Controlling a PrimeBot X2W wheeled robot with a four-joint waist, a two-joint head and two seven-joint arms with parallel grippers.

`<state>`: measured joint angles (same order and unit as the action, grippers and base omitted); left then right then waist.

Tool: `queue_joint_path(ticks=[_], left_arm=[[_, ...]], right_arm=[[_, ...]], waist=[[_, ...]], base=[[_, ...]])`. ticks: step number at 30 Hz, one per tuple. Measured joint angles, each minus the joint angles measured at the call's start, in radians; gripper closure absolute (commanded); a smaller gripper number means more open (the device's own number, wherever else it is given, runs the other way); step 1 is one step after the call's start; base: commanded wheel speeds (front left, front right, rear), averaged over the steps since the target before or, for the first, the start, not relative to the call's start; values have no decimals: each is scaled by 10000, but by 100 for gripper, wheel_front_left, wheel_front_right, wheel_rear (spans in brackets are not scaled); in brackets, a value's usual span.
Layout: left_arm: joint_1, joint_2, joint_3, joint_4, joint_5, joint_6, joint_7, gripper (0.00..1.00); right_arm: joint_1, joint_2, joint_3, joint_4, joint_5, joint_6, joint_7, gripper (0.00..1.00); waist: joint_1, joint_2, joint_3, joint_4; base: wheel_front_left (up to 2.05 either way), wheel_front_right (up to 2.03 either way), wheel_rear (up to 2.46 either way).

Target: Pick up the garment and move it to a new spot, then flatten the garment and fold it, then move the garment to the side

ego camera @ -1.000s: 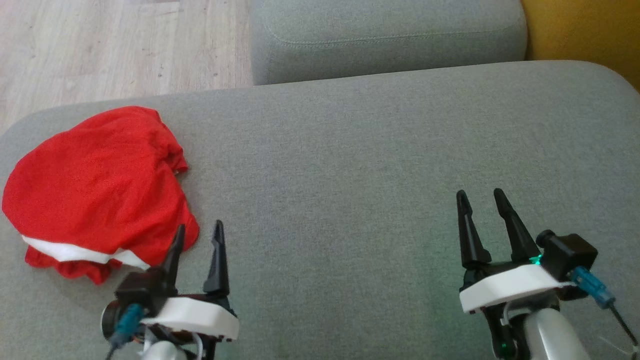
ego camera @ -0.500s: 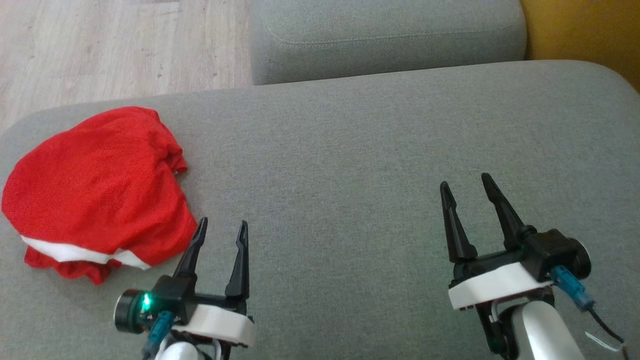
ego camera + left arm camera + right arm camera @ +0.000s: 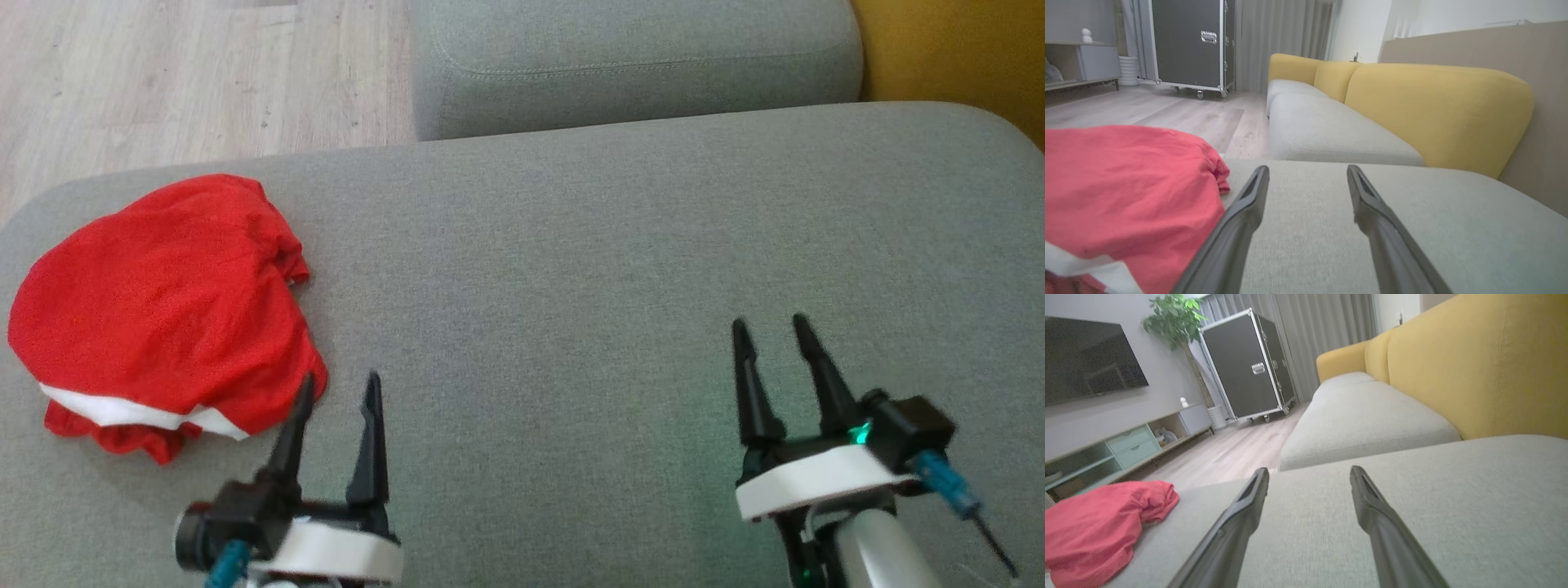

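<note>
The garment point(image 3: 159, 306) is a red, crumpled heap with a white band along its near edge, lying at the left end of the grey cushion point(image 3: 620, 245). My left gripper point(image 3: 340, 380) stands open just right of the garment's near corner, its left finger close to the red cloth and nothing between the fingers. In the left wrist view the garment point(image 3: 1126, 192) bulges to the left of the left gripper point(image 3: 1306, 168). My right gripper point(image 3: 768, 323) stands open over bare cushion far to the right. The right wrist view shows the garment point(image 3: 1098, 526) at its lower left, well away from the right gripper point(image 3: 1308, 469).
A second grey seat cushion point(image 3: 637, 61) lies beyond the first, with a yellow backrest point(image 3: 955, 49) at the far right. Wooden floor point(image 3: 188, 73) lies past the cushion's far left edge. A black wheeled case point(image 3: 1249, 363) and a low TV cabinet point(image 3: 1118, 449) stand across the room.
Both grippers have drawn back toward me since half a second ago, after moving forward. The left one has shifted left, closer to the garment. The garment has not moved.
</note>
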<state>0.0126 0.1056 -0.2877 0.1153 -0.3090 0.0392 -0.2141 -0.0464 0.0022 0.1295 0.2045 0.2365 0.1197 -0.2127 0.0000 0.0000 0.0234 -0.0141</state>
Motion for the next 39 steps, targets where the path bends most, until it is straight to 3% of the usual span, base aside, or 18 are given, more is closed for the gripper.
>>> queue_joint_path(ticks=[5,14,28,39], left_arm=[[152,-228,190,763,685,-479,-167,0],[145,-453,564,917,1682,-819,-368,0],[161,-527,1193,1037,1701,-872,-368,0],[491,-539,1776,1139,1873,-685,-368,0]], right_arm=[[-7,0,58,635,-763,19,-176,0],[-22,0,182,675,-1423,33,-355,0],[1,-6,596,713,-1321,33,-357,0],[375,-6,1620,708,-938,33,-357,0]], waist=[[0,0,-46,11],[0,0,-83,52],[0,0,-329,855],[-1,0,-596,2198]], base=[[0,0,0],[0,0,0],[0,0,0],[0,0,0]])
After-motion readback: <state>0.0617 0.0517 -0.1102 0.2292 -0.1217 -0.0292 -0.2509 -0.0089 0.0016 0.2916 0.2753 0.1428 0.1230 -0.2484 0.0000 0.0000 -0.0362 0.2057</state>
